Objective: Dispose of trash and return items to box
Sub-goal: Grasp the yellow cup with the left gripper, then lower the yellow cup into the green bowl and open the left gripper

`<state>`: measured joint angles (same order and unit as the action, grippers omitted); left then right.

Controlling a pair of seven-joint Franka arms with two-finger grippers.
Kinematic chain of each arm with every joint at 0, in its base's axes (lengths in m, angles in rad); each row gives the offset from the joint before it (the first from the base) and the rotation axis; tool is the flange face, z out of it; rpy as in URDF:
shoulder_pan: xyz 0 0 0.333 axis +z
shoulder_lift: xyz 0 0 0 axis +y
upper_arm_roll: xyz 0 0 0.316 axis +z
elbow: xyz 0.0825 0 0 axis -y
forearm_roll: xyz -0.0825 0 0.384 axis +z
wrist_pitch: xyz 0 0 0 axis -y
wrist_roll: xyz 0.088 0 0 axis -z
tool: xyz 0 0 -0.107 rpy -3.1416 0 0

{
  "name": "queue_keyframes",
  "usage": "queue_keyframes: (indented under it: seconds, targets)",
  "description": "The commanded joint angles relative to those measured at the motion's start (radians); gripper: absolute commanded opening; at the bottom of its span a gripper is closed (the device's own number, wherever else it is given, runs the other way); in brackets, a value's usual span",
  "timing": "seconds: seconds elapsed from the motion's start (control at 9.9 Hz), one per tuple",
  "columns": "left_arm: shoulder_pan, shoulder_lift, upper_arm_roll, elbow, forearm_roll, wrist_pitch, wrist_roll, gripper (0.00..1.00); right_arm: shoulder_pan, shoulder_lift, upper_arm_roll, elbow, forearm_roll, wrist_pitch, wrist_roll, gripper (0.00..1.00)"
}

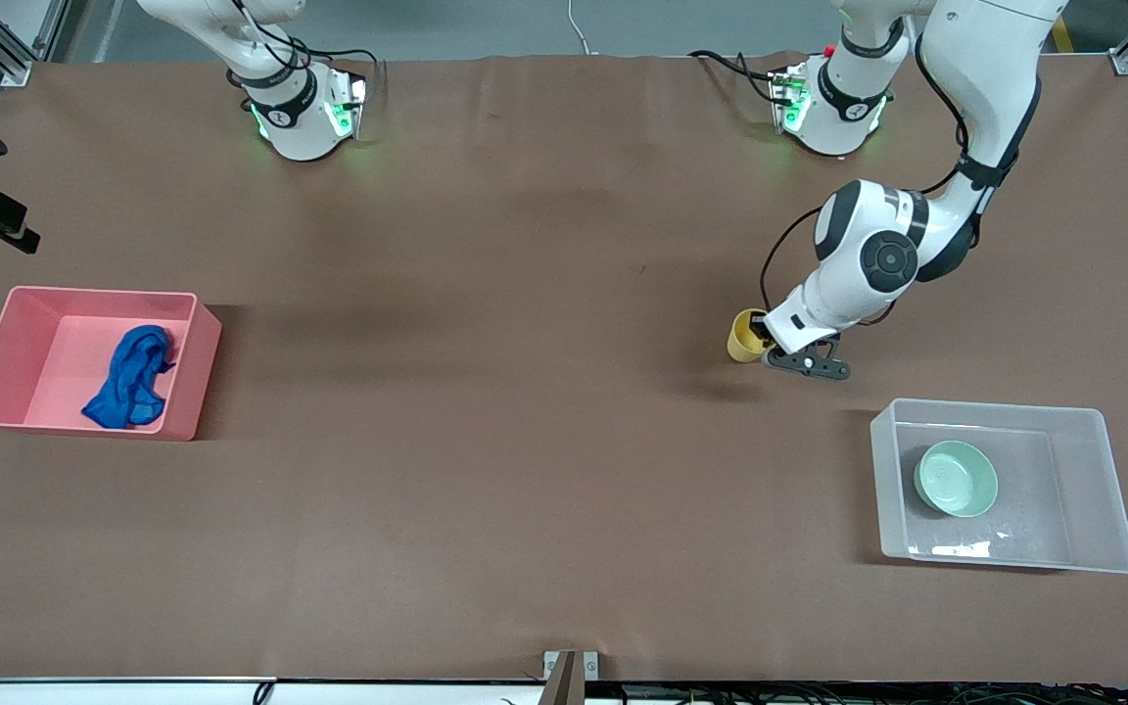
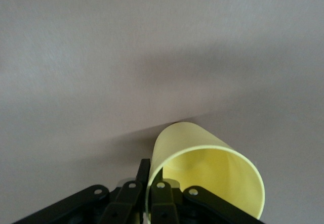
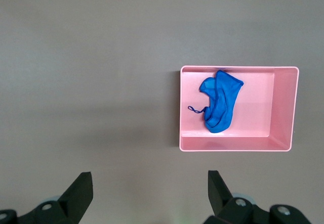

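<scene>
Nearest the front camera, the clear box [image 1: 1103, 480] is seen at the left arm's end of the table, with the green bowl [image 1: 957, 478] lying inside it toward the right arm's end. Slightly farther back, at about eleven o'clock from the box, the left gripper [image 1: 770, 345] is clenched on the rim of the yellow cup [image 1: 746, 336], one finger inside the wall and one outside; the cup is tilted, its mouth turned toward the wrist camera [image 2: 210, 176]. At the right arm's end of the table, well apart from the cup, the blue rag [image 1: 130, 376] is seen lying in the pink bin [image 1: 194, 367]. High over bare table beside the pink bin, the right gripper [image 3: 149, 196] is held released, its arm waiting.
</scene>
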<state>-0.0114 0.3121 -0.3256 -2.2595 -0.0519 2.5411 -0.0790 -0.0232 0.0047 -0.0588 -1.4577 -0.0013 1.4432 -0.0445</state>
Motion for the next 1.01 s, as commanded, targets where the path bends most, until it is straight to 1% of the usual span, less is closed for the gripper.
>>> queue_keyframes:
  seconds: [0.0,0.1,0.2,0.4,0.51,0.61,0.71,0.81,0.91]
  targets:
    - [0.005,0.018,0.058,0.099,0.021,-0.018,0.007,0.00,0.002,0.000,0.004,0.005,0.003,-0.021,-0.009,1.00]
    - [0.001,0.034,0.116,0.201,0.021,-0.045,0.019,0.00,0.003,0.000,0.004,0.004,0.003,-0.023,-0.002,1.00]
    - [0.001,0.077,0.161,0.324,0.021,-0.092,0.034,0.00,0.005,-0.002,0.004,0.004,0.001,-0.020,0.001,1.00]
    - [0.007,0.148,0.232,0.551,0.020,-0.244,0.105,0.00,0.008,-0.002,0.004,0.004,0.000,-0.018,0.003,1.00]
    - [0.014,0.191,0.262,0.642,0.018,-0.295,0.158,0.00,0.008,-0.002,0.004,0.004,0.000,-0.018,0.021,1.00]
    - [0.013,0.229,0.323,0.694,0.009,-0.300,0.220,0.00,0.009,-0.002,0.005,0.004,0.000,-0.018,0.038,1.00]
    - [0.028,0.255,0.388,0.722,-0.002,-0.300,0.287,0.00,0.009,0.000,0.005,0.004,0.000,-0.017,0.038,1.00]
    - [0.036,0.304,0.410,0.739,-0.066,-0.298,0.395,0.00,0.009,0.000,0.005,0.004,0.000,-0.017,0.038,1.00]
    - [0.044,0.340,0.454,0.748,-0.127,-0.298,0.486,0.00,0.009,0.000,0.005,0.004,0.000,-0.017,0.038,1.00]
